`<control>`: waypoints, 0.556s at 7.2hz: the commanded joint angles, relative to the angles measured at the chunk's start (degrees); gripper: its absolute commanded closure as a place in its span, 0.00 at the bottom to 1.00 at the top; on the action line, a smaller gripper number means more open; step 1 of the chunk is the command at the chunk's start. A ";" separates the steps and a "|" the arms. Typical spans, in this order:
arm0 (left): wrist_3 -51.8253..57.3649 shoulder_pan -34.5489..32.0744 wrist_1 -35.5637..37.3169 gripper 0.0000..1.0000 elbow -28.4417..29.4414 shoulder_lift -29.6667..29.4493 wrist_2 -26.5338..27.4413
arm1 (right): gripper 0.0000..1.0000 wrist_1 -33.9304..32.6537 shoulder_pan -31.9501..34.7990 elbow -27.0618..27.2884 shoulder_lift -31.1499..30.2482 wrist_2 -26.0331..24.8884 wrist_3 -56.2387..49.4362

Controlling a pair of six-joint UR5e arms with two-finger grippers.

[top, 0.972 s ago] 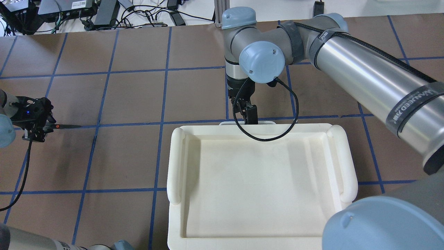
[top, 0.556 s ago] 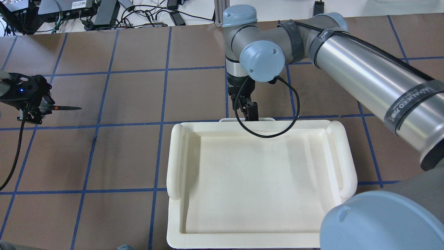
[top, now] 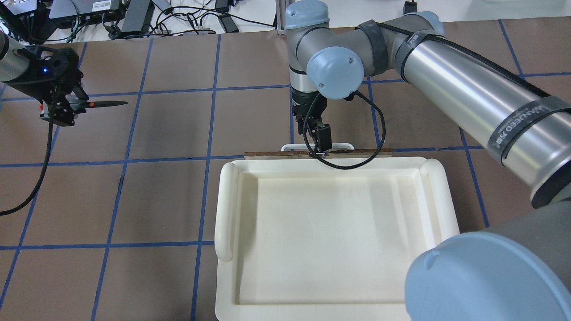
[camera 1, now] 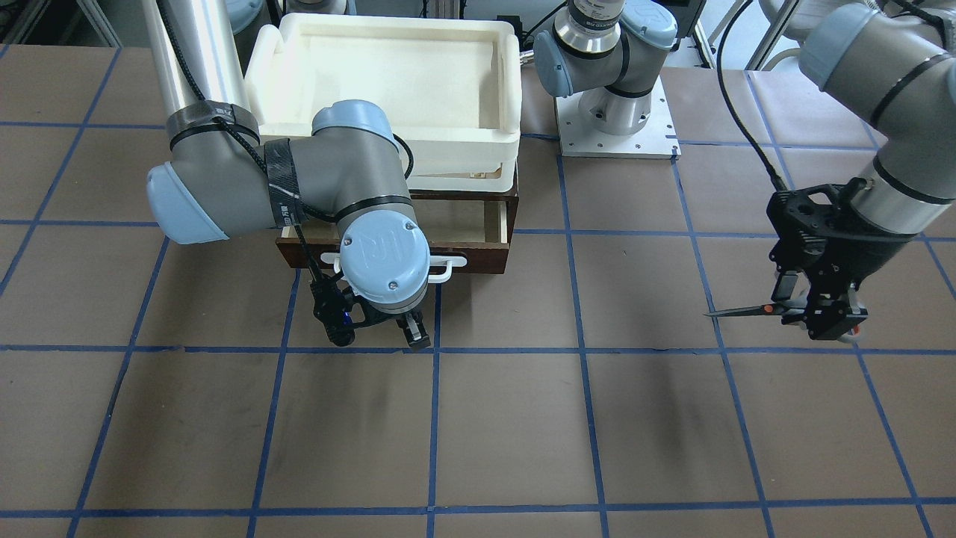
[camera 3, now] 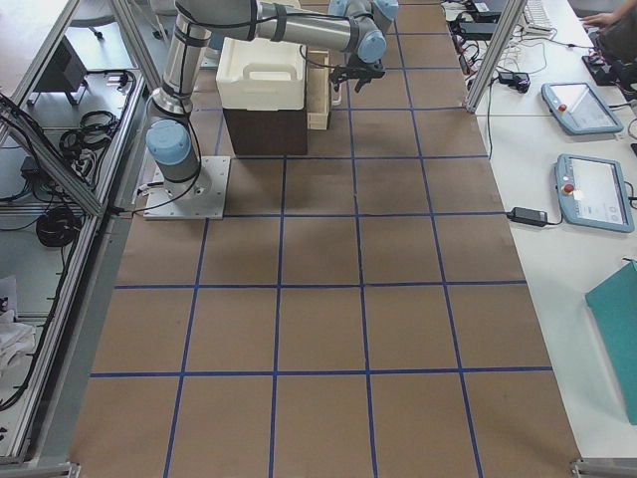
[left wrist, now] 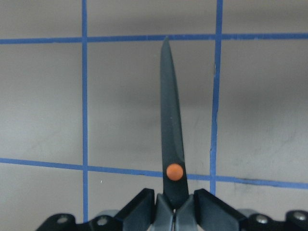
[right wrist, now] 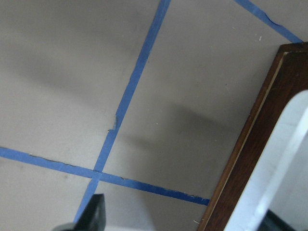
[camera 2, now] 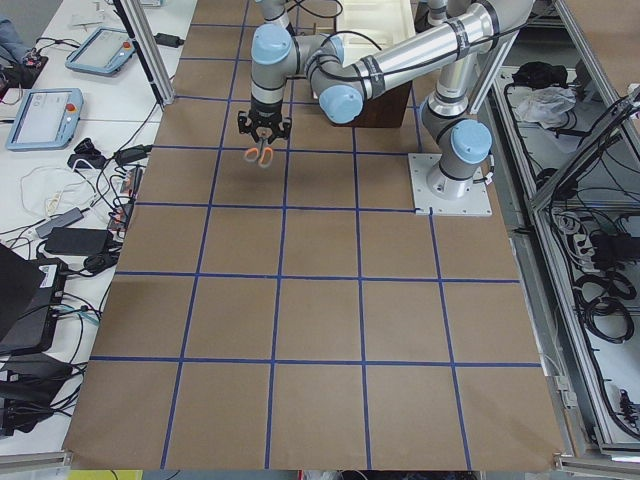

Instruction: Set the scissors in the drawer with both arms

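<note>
My left gripper [top: 67, 107] is shut on the scissors [top: 105, 104], near their orange pivot, and holds them level above the table at the far left. The dark blades point toward the middle. The scissors are in the middle of the left wrist view [left wrist: 171, 120]. The dark brown drawer [camera 1: 485, 261] stands partly open and shows its pale interior [camera 1: 463, 220]. My right gripper [camera 1: 377, 335] is at its white bar handle [camera 1: 448, 266]. Its fingers are wide apart in the right wrist view, with the handle [right wrist: 288, 159] beside one of them.
A cream-white tray [top: 223, 200] sits on top of the cabinet over the drawer. The left arm's base plate [camera 1: 616, 127] is beside the cabinet. Cables and boxes [top: 134, 18] line the table's far edge. Brown table with blue tape lines [camera 1: 523, 418] lies in front of the drawer.
The left gripper has carried the scissors away from the robot and a little toward the middle. The right gripper has moved away from the robot, and the drawer front has come out from under the tray.
</note>
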 commanded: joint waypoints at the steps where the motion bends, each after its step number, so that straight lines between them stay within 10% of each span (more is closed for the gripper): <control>1: -12.90 -6.78 -3.31 0.86 1.71 1.38 0.16 | 0.00 -0.10 -0.29 -1.30 0.79 -0.96 -1.67; 4: -18.84 -11.62 -16.22 0.86 4.87 1.21 3.23 | 0.00 -0.45 -0.55 -2.36 1.67 -1.66 -2.73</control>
